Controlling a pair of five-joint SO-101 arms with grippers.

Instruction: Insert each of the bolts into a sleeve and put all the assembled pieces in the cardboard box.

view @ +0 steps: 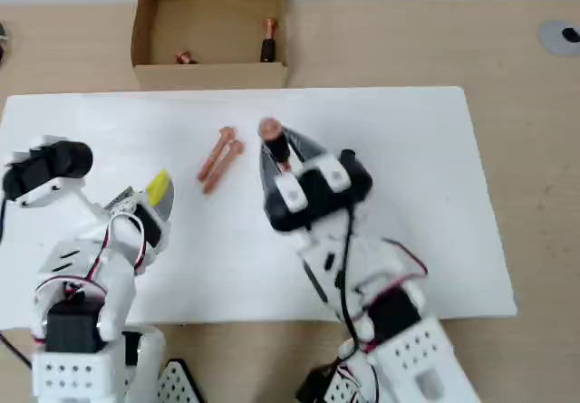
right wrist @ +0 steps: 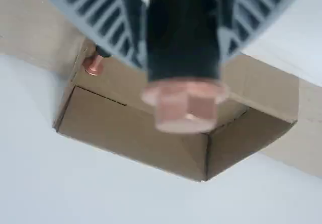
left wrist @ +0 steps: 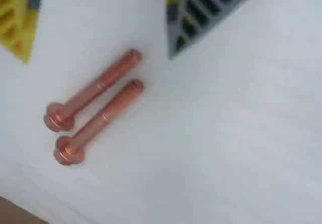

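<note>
**High view.** My right gripper is over the white sheet, near its far edge. Its jaws pinch a black sleeve. The copper head of a seated bolt lies against the sleeve's free end, which points toward the box. My left gripper is over the left part of the sheet with its jaws spread and nothing between them.

**Left wrist view.** One yellow finger and one grey finger stand well apart. Beyond them two loose bolts lie flat on the sheet, side by side and parallel, heads at the same end, with a narrow gap between the shanks. Neither finger touches them. From above, the pair lies between my two grippers, just left of the held sleeve.

**Right wrist view.** The box's far wall lies straight ahead of the bolt head.

**Box.** It is open-topped and rests on the table just past the sheet's far edge. Two pieces are inside: one piece by the right wall and another piece by the near wall, towards the left.
</note>
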